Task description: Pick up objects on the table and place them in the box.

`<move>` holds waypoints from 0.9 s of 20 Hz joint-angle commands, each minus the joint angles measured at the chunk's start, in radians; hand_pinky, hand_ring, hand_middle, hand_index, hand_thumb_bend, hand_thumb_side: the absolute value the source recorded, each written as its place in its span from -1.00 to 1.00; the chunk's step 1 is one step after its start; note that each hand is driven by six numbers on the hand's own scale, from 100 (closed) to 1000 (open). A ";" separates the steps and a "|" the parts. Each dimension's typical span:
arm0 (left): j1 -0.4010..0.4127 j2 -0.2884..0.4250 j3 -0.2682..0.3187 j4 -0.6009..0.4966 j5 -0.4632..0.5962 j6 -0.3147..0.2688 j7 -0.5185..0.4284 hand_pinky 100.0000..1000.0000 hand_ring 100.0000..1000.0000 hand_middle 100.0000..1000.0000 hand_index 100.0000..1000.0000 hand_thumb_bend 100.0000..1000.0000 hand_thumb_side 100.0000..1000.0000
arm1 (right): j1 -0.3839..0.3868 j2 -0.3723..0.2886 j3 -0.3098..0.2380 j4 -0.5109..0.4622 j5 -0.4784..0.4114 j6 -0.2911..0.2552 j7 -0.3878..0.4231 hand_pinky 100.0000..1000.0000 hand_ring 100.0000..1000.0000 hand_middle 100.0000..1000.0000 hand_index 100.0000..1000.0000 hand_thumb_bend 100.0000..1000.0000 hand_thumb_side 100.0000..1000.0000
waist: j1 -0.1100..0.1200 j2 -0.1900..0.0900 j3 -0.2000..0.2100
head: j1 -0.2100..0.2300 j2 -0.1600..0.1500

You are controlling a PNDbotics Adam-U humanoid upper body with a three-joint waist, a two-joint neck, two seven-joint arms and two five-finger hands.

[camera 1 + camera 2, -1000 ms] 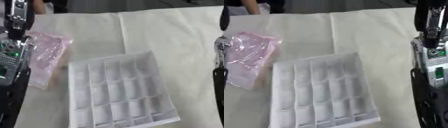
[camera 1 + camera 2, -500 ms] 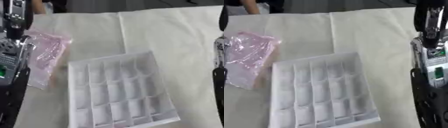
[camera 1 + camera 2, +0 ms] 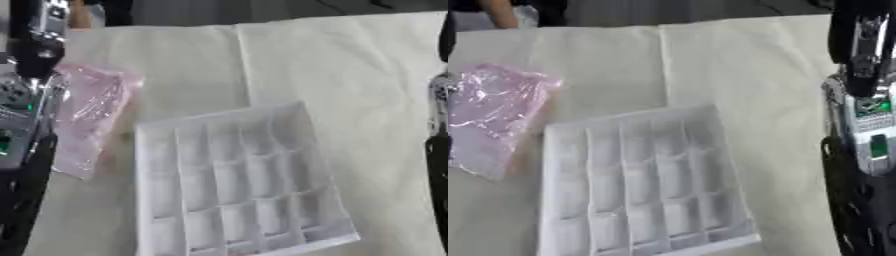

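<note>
White divided box lies on the cloth-covered worktop, slightly askew, its small compartments open upward. A pink plastic bag lies just beside the box's left edge, flat on the cloth and outside the box; contents not discernible. Left arm stands along the left edge, its lower part overlapping the bag's left side; the hand itself is not distinguishable, so I cannot tell how the fingers are set. Right arm stands at the right edge, well apart from the box; fingers likewise cannot be told.
</note>
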 commanded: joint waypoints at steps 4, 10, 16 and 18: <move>-0.075 0.127 -0.053 0.145 -0.346 0.107 -0.372 0.66 0.96 1.00 1.00 -1.00 0.10 | -0.006 -0.018 -0.004 -0.003 -0.006 -0.003 0.014 -0.38 0.18 0.56 0.35 -1.00 0.21 | 0.006 -0.015 0.001 | 0.016 -0.003; -0.128 0.158 -0.032 0.349 -0.395 -0.002 -0.710 0.80 1.00 1.00 1.00 -0.58 0.17 | -0.008 -0.023 -0.005 0.001 -0.010 -0.008 0.023 -0.39 0.17 0.56 0.35 -1.00 0.21 | 0.007 -0.009 -0.003 | 0.015 -0.003; -0.148 0.176 -0.003 0.439 -0.453 -0.003 -0.829 0.86 1.00 1.00 1.00 -0.25 0.10 | -0.009 -0.027 -0.005 0.003 -0.013 -0.009 0.032 -0.39 0.17 0.56 0.35 -1.00 0.21 | 0.011 -0.005 -0.002 | 0.013 -0.003; -0.151 0.185 0.002 0.447 -0.466 -0.001 -0.842 0.88 1.00 1.00 1.00 -0.23 0.11 | -0.009 -0.028 -0.005 0.004 -0.014 -0.009 0.034 -0.39 0.17 0.56 0.35 -1.00 0.21 | 0.012 -0.005 -0.001 | 0.011 -0.003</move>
